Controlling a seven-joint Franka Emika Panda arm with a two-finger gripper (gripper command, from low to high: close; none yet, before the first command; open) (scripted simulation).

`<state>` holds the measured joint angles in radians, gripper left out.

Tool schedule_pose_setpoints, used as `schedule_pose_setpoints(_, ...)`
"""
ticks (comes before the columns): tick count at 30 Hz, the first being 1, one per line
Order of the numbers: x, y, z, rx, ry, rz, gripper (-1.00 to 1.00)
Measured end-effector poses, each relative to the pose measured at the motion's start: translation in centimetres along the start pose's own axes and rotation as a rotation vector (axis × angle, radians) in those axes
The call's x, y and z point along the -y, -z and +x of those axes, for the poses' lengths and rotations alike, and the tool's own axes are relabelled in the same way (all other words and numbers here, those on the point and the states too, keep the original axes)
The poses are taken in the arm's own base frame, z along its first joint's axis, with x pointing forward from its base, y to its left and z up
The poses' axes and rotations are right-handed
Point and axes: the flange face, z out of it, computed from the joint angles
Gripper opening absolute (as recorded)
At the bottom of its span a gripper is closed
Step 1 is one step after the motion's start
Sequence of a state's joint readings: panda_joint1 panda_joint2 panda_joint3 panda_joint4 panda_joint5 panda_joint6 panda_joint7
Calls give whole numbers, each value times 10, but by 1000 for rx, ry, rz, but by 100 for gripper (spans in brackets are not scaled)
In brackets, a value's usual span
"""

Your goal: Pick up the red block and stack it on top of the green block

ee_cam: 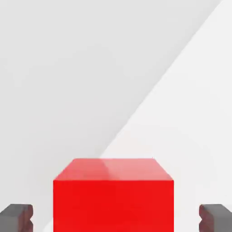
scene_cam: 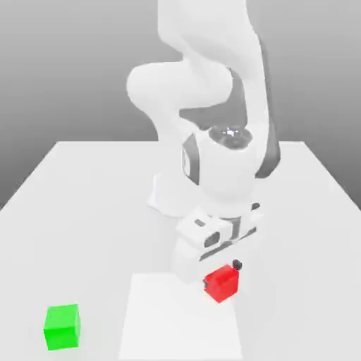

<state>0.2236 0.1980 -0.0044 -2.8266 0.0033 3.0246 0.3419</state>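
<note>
While the white arm bends low over the pale table [scene_cam: 84, 176], its gripper [scene_cam: 221, 276] straddles the red block [scene_cam: 222, 283], one dark fingertip [ee_cam: 17, 216] on each side with a visible gap to the cube's faces, so the jaws stand spread, not pinching. Toward the exterior view's left, the green block [scene_cam: 62, 326] sits well apart near the table's front edge, with bare surface between the two cubes.

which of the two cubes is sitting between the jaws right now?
The red block: it sits between the two jaws with gaps either side. The green block stands apart, far toward the exterior view's left.
</note>
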Motion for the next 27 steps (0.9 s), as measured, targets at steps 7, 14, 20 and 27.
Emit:
schedule_pose_setpoints(7,0,12,1,1,1,0,-100)
schedule_pose_setpoints(14,-28,64,25,3,-165,2,-100)
schedule_pose_setpoints(20,-159,83,100,6,-798,4,-100)
schedule_pose_setpoints(27,-263,64,131,0,-1231,2,-100)
